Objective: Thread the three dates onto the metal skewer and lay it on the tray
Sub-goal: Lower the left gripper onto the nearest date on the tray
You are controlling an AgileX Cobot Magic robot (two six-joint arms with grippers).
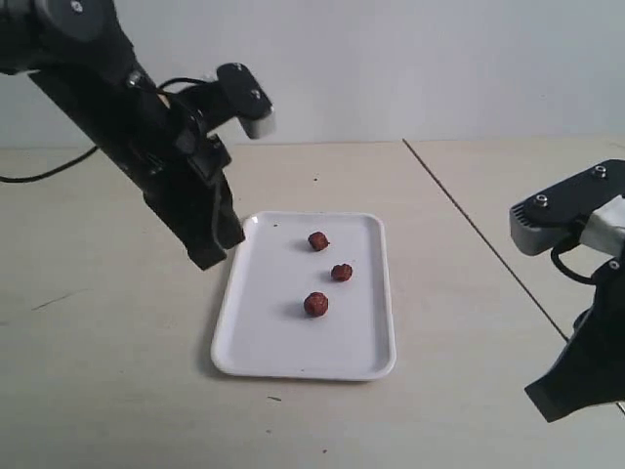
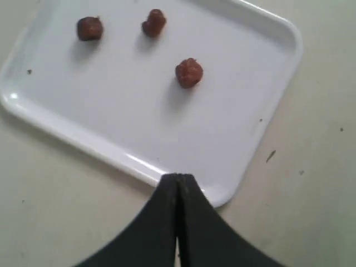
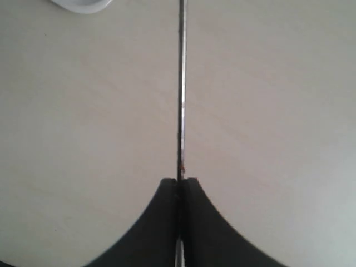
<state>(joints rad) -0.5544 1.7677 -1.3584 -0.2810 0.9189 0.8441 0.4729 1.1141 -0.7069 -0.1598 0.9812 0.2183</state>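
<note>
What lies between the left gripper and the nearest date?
Only bare tray lies between left gripper and date, shown in the left wrist view.

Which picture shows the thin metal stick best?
The right wrist view. There the metal skewer runs straight out from the shut right end effector that grips it. The left wrist view shows none of it, and in the exterior view I cannot make it out.

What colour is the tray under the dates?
The tray is plain white, clearest in the left wrist view.
</note>
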